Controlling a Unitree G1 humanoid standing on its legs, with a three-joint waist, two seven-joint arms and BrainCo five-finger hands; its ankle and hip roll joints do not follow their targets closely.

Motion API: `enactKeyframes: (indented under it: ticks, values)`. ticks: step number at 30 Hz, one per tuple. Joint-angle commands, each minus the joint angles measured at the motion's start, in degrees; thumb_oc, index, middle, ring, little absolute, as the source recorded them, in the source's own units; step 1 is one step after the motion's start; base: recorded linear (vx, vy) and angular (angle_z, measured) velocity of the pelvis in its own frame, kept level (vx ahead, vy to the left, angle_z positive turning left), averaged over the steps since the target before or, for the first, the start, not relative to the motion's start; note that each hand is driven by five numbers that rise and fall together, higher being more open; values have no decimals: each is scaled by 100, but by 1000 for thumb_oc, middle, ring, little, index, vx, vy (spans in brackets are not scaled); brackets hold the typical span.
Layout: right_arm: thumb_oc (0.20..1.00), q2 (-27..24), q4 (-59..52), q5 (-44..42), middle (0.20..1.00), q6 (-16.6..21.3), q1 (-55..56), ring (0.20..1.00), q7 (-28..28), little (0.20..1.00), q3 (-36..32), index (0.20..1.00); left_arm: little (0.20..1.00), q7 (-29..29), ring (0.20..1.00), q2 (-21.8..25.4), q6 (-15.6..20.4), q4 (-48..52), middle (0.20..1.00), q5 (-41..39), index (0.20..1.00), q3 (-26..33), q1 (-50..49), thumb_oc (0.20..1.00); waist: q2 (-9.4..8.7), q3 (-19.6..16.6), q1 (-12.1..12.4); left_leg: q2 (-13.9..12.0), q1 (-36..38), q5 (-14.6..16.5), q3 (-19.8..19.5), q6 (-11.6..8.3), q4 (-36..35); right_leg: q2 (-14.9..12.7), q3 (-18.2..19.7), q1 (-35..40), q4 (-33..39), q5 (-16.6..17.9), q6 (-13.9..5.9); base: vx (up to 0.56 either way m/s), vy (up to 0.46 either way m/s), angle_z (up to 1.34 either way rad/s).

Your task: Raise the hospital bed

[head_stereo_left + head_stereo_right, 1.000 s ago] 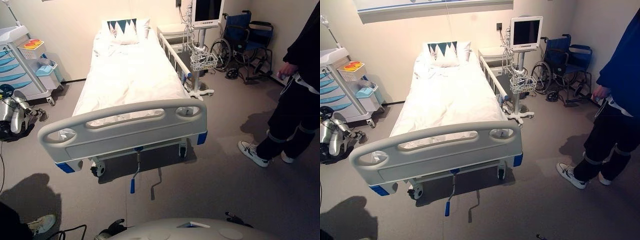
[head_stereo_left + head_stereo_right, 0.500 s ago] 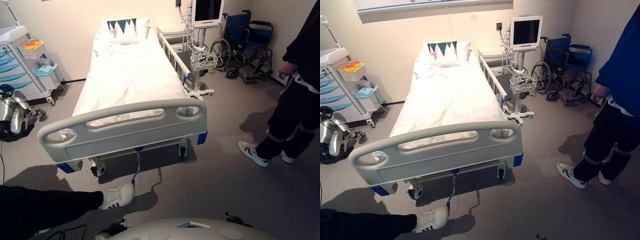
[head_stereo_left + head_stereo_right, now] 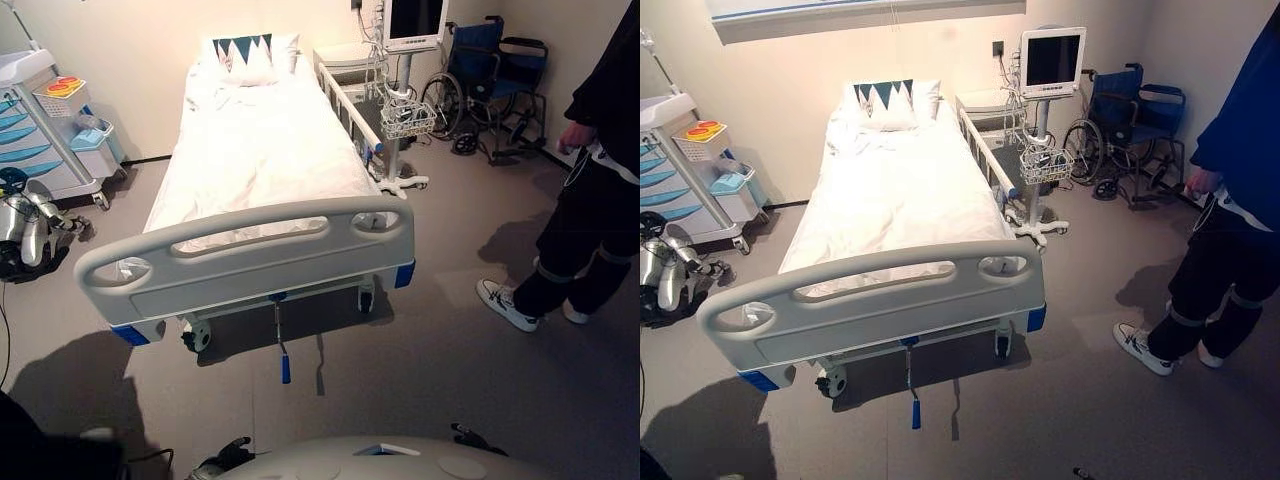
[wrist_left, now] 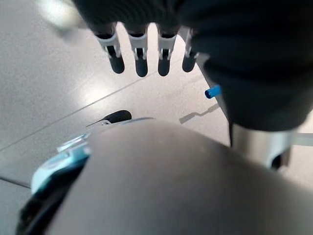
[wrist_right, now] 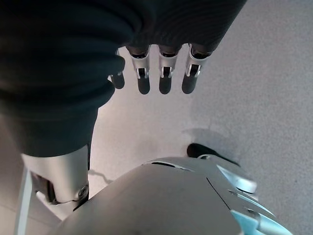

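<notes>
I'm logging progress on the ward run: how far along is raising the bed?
Nothing looks done: the hospital bed lies flat, and its blue-tipped crank handle hangs untouched under the footboard. Nothing is in hand; the left hand and right hand hang open over the floor. Left: approach, grip the crank and turn it.

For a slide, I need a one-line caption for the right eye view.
White hospital bed with blue-tipped crank handle hanging below its footboard.
</notes>
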State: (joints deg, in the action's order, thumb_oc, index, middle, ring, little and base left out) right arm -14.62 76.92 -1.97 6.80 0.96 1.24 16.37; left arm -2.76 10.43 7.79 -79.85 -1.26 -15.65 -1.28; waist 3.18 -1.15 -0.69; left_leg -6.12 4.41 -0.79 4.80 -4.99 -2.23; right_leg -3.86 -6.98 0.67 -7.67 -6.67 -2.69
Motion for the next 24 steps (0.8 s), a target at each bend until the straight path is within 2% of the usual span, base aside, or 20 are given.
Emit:
enactKeyframes:
  ticks: [1,13,22,23,24]
  values:
    - [1000,74,333,-73,1000,49,-285,1000,-93,1000,80,1000,1000,-117,1000,-99,-44,-153,1000,-312,1000,201,114,1000,-291,238,-61,281,231,288,-40,386,432,-110,39,356,260,475,-273,0,0,0]
    - [1000,50,314,-144,1000,75,-318,1000,-38,1000,20,1000,1000,81,1000,27,-6,-236,1000,-333,1000,430,148,1000,-311,335,-66,296,168,239,-41,387,337,-136,32,274,292,525,-284,-3,1,0]
    - [1000,-168,147,-581,1000,166,-681,1000,165,1000,-111,1000,1000,403,1000,180,145,-119,1000,-1170,1000,831,467,1000,-348,940,-91,308,-513,-39,-56,393,296,-180,41,-503,168,707,-307,-125,15,0]
    - [1000,-225,195,-570,1000,147,-788,1000,213,1000,-105,1000,1000,547,1000,398,104,-130,1000,-1146,1000,817,891,1000,-352,977,-141,301,-585,-68,-18,375,294,-179,61,-603,152,740,-316,-74,22,-2]
    - [1000,-221,201,-569,1000,148,-806,1000,213,1000,-110,1000,1000,546,1000,402,106,-142,1000,-1145,1000,820,914,1000,-356,987,-137,301,-593,-67,-15,375,299,-180,65,-614,143,737,-316,-92,48,0]
